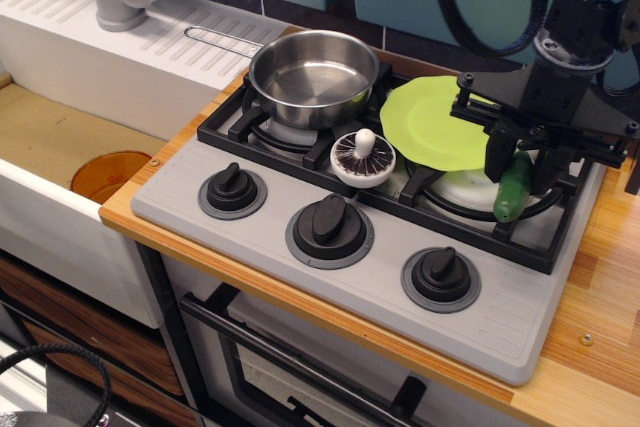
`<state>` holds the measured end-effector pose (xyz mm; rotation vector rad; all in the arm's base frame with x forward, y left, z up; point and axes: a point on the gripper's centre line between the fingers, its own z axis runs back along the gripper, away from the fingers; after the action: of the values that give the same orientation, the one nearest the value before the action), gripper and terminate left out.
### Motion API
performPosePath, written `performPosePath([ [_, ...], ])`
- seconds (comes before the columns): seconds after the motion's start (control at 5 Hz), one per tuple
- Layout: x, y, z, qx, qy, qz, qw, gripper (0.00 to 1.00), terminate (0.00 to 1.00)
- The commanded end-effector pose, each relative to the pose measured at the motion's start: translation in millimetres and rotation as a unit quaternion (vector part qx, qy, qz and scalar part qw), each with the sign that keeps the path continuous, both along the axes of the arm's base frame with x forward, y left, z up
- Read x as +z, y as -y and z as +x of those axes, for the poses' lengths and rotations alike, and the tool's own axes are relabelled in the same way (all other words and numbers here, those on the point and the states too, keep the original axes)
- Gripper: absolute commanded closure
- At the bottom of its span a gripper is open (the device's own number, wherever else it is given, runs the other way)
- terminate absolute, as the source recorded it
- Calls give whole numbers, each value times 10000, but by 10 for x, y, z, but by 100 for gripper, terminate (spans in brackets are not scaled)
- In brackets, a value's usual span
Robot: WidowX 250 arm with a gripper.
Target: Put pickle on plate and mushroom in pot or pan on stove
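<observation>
Stovetop pot [313, 74] and plate [435, 122] sit empty; gripper [522, 163] clasps pickle [512, 190].

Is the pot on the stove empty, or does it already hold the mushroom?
Empty. The pot shows only its bare steel bottom; the mushroom sits cap-down on the stove grate in front of it.

The shiny round stainless-steel pot [313, 77] is set on the far left burner of the grey toy stove [300, 257], and the white-capped toy mushroom [363, 157] is placed just near and right of it, on the grate. The round lime-green plastic plate [432, 123] is found right of the pot, with the small dark green toy pickle [512, 189] held at its right edge in the gripper [525, 162]. Far left, in the sink, an orange round bowl [106, 175] is seen.
</observation>
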<state>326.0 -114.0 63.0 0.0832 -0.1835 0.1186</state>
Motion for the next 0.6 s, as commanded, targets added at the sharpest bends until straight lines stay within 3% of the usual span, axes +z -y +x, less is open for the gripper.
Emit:
performPosePath([
  [0.0,345,-133,237,-245,477,-91,9985,100,0],
  [0.4,436,-468,493,-566,492,-60,9972,100,0],
])
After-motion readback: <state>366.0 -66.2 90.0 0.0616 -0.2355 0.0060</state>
